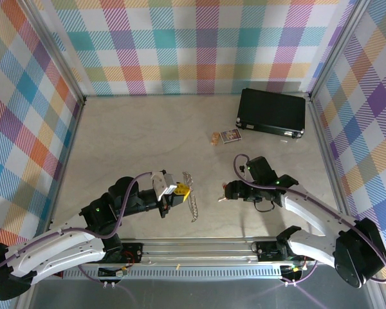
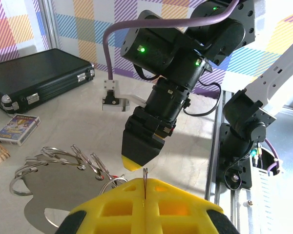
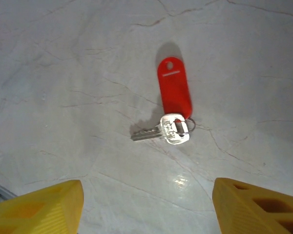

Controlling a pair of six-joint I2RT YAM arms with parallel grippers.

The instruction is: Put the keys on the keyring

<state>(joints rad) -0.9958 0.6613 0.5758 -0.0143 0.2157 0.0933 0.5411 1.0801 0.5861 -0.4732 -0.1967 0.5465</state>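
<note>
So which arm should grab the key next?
The right: the right tool hangs open directly above the key, while the left tool is shut on the keyring.

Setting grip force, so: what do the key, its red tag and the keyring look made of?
Key: bright silver metal, glinting, with cut teeth. Red tag: probably plastic, smooth, evenly coloured, slightly glossy. Keyring: thin silvery metal loops, likely steel, catching the light.
</note>
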